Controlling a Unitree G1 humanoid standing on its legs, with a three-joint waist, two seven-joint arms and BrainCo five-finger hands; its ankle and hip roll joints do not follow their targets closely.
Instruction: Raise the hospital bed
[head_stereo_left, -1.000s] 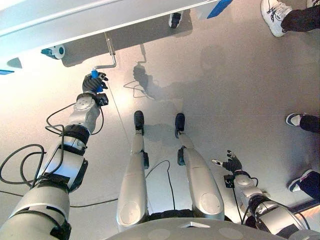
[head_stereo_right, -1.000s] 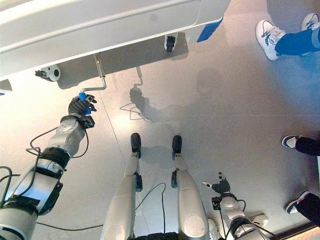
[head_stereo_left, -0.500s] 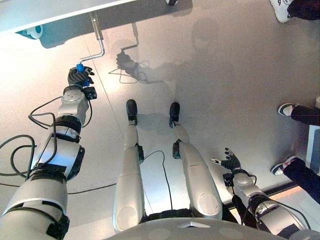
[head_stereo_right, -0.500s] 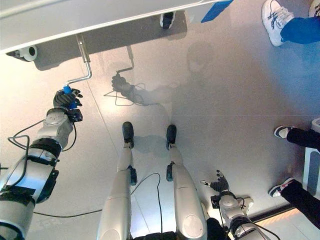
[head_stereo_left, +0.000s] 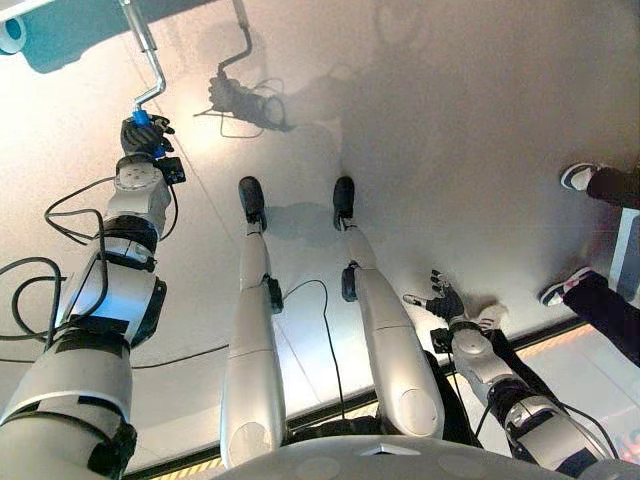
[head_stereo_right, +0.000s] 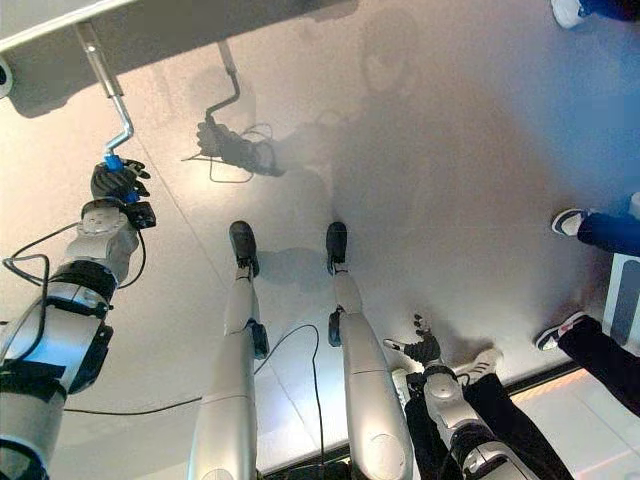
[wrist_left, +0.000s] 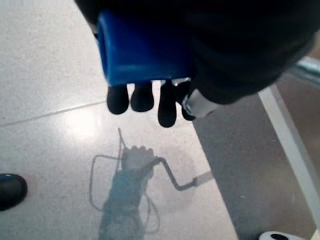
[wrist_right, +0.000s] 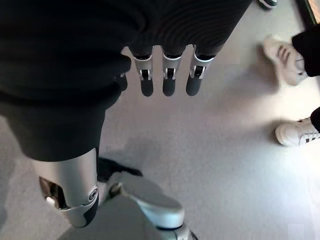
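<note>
With the left hand (head_stereo_left: 143, 135) curled tight round the blue grip (wrist_left: 142, 54) of the crank (head_stereo_right: 112, 92) under the hospital bed (head_stereo_right: 40, 22), turning is best done in smooth full circles, while the right hand (head_stereo_left: 444, 301) hangs spread and idle.

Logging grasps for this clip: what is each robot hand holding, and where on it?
Left robot hand grips the bed crank by its blue handle. Right robot hand hangs open, holding nothing.

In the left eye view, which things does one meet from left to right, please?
Left hand shut on the blue crank handle → right hand, open → a person's shoes at the right edge.
</note>
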